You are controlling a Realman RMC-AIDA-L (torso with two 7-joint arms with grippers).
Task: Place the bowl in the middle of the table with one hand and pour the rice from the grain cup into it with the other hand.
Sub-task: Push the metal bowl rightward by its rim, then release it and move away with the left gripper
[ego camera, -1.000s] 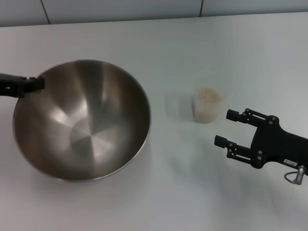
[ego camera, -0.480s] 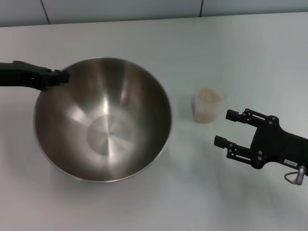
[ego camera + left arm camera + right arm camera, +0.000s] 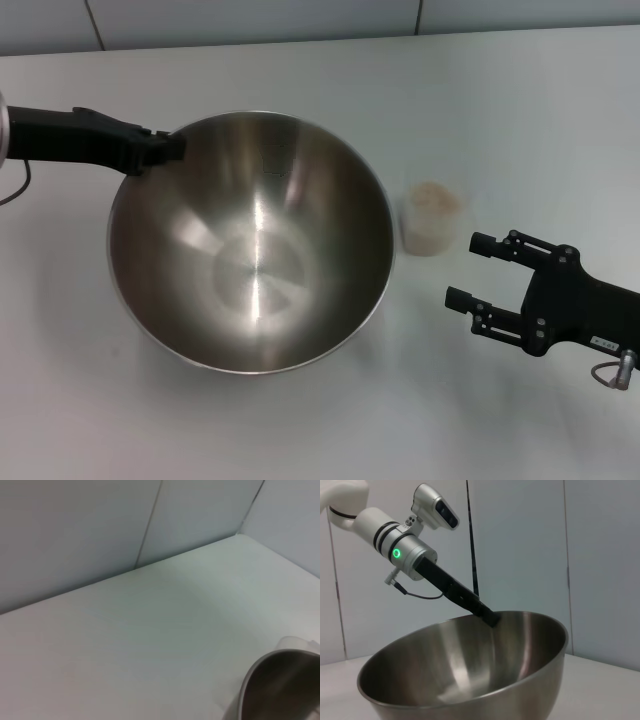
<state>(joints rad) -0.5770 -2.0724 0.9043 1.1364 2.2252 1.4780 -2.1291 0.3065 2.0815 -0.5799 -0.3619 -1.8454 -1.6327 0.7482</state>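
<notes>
The left gripper (image 3: 170, 148) is closed on the far rim of the bowl (image 3: 250, 245) – to carry it mid-table. The right gripper (image 3: 472, 270), jaws wide and empty, waits near the grain cup (image 3: 432, 218) of rice (image 3: 433, 196).

Items present: one bowl (image 3: 252, 240), one grain cup (image 3: 432, 220) holding one heap of rice (image 3: 434, 196), all on one table (image 3: 300, 80). Grippers: two (left gripper (image 3: 165, 150) at the bowl's far-left rim, right gripper (image 3: 470, 270) near right).
</notes>
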